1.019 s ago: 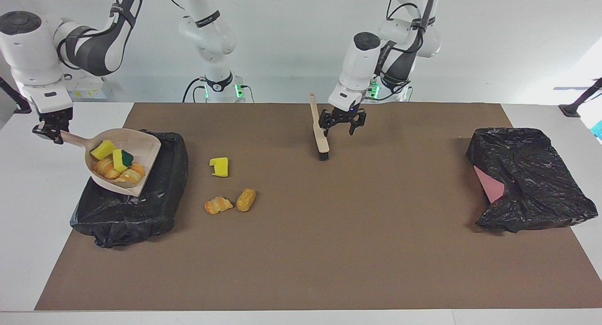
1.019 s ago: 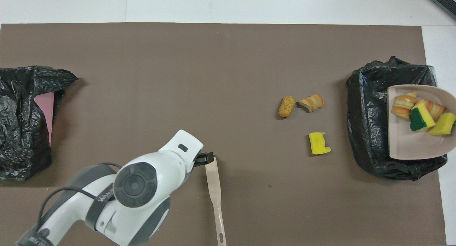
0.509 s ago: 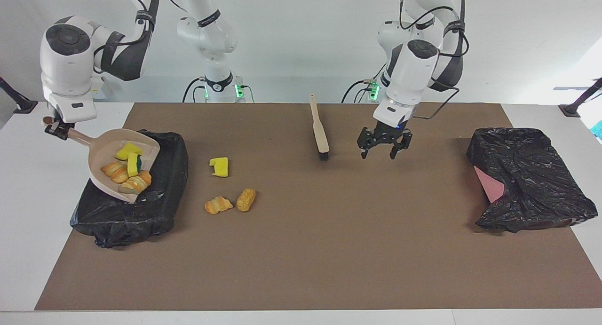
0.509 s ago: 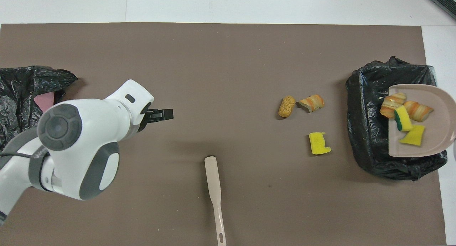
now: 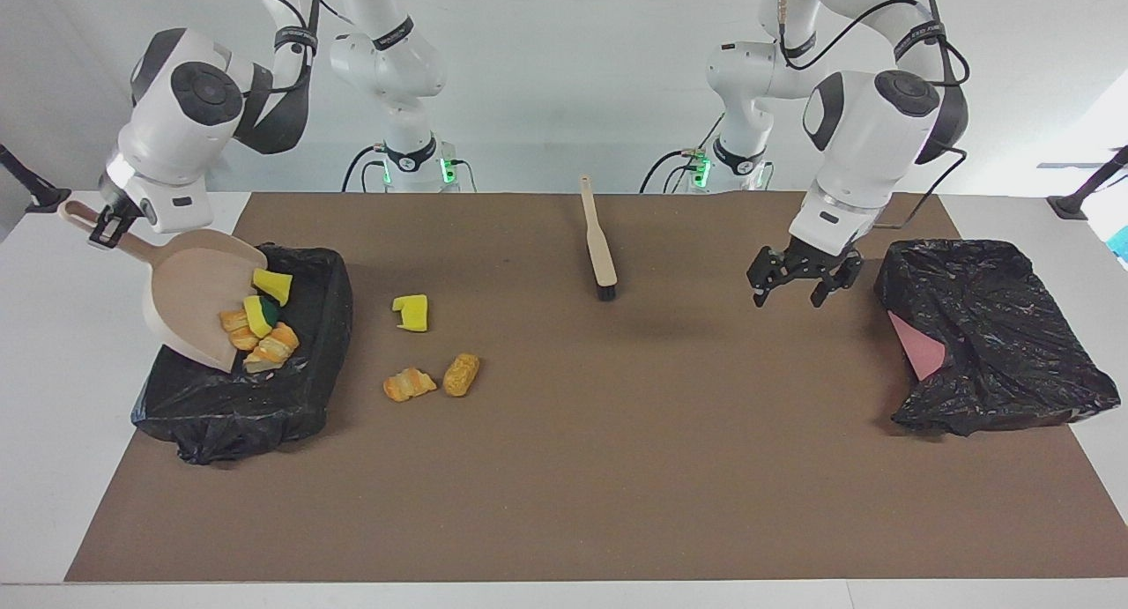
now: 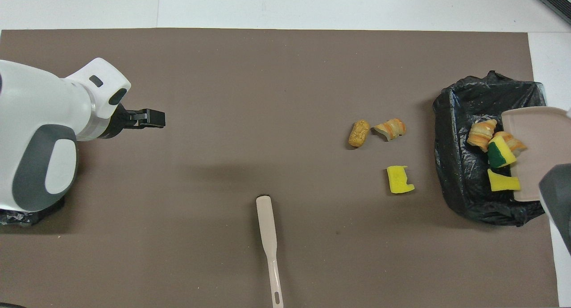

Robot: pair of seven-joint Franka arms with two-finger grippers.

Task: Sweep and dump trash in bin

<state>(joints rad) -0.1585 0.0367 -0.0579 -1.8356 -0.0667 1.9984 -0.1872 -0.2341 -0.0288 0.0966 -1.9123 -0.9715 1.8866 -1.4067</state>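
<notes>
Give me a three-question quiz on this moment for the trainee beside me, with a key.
1. True or false: the right gripper holds the dustpan by its handle, tilted over the black-lined bin.
2. How many trash pieces lie on the brown mat, outside any bin?
A. one
B. three
C. five
3. Fill in: the left gripper is open, holds nothing, and hangs over the mat beside the ____ at its own end of the table.

Key:
1. True; sponge and pastry pieces are sliding off the pan's lip.
2. B: a yellow sponge chunk and one pastry bit and a peanut.
3. The second black-bagged bin; the brush lies apart on the mat.
</notes>
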